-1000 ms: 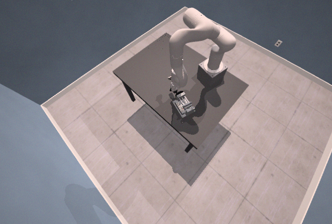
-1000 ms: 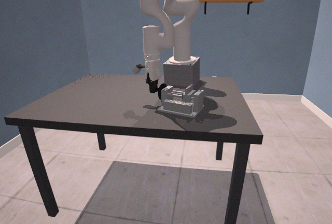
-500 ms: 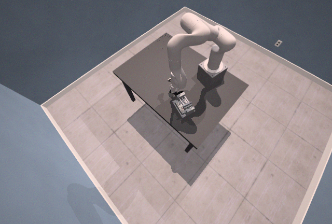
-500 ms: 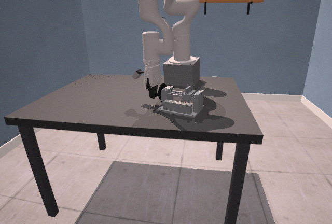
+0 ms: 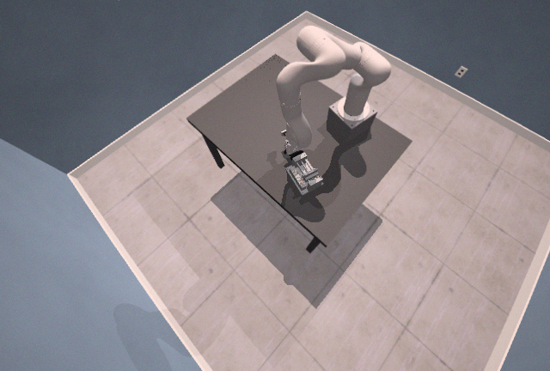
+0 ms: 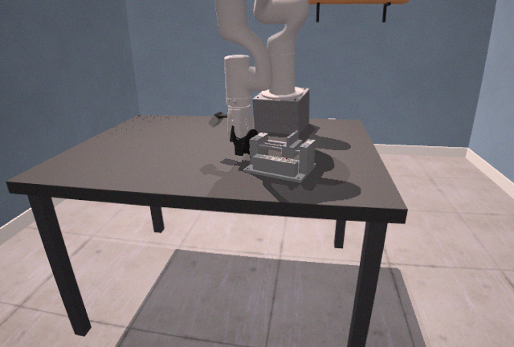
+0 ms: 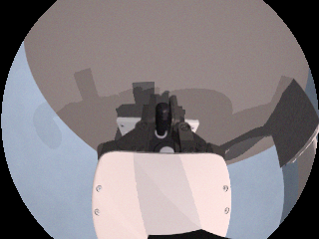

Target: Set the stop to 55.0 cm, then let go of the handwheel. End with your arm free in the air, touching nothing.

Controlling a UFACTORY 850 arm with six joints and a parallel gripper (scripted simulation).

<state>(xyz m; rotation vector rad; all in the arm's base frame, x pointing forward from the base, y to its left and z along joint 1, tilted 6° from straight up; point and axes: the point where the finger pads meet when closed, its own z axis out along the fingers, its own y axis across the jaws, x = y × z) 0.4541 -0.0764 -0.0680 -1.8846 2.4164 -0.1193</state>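
Note:
A grey stop device (image 5: 290, 174) (image 6: 275, 165) stands on the table. Its black handwheel (image 5: 296, 153) (image 6: 250, 136) is on the end facing the gripper. The stop carriage (image 5: 310, 174) (image 6: 290, 150) sits on the rods, nearer the end away from the wheel. A small red mark (image 6: 287, 158) shows at the scale below it; the numbers are too small to read. My gripper (image 5: 285, 152) (image 6: 239, 153) (image 7: 162, 104) points down beside the wheel, shut on the wheel's black crank knob (image 7: 162, 116). In the wrist view the fingers hide most of the wheel.
The dark table (image 5: 248, 113) (image 6: 144, 169) carries the arm's grey pedestal (image 5: 351, 129) (image 6: 279, 115) behind the device. A wrist-mounted camera part (image 6: 216, 118) sticks out from the arm. An orange shelf (image 6: 356, 2) hangs on the back wall.

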